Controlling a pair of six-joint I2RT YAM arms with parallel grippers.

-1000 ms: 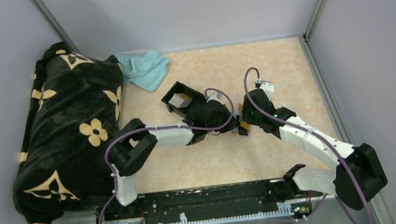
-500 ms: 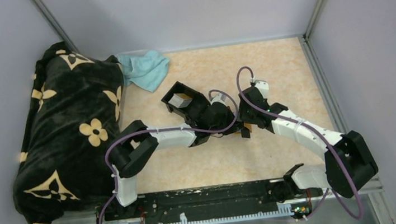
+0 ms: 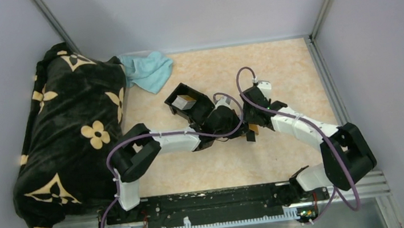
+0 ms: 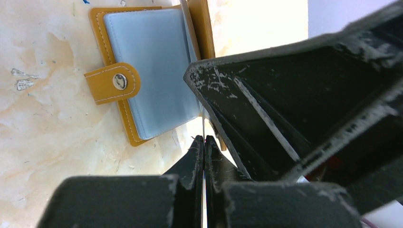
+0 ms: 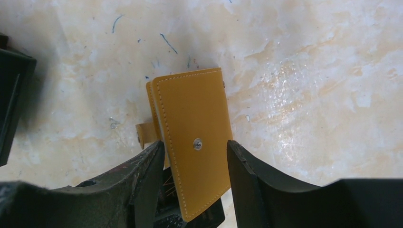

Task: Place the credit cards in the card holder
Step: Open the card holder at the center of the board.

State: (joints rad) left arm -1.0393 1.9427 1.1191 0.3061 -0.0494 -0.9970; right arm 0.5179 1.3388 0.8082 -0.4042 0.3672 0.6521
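The orange card holder [image 4: 107,83] lies open on the table, its blue-grey sleeves [image 4: 147,71] facing up and its closure tab to the left. My left gripper [image 4: 204,138] is shut on a thin credit card [image 4: 203,118], seen edge-on, with its tip at the wallet's near edge. My right gripper [image 5: 195,156] is open and straddles the raised orange cover [image 5: 195,118] with its snap stud; a gap shows at the right finger. In the top view both grippers meet at the card holder [image 3: 252,128]. One right finger [image 4: 285,95] fills the right side of the left wrist view.
A black open-topped tray [image 3: 177,94] with a grey card [image 3: 186,100] in it stands just behind the left gripper. A teal cloth [image 3: 148,68] lies at the back left. A black flowered blanket [image 3: 69,129] covers the left side.
The right arm has folded in, its elbow moving left and back, while its gripper stays at the wallet. The left arm has hardly moved.
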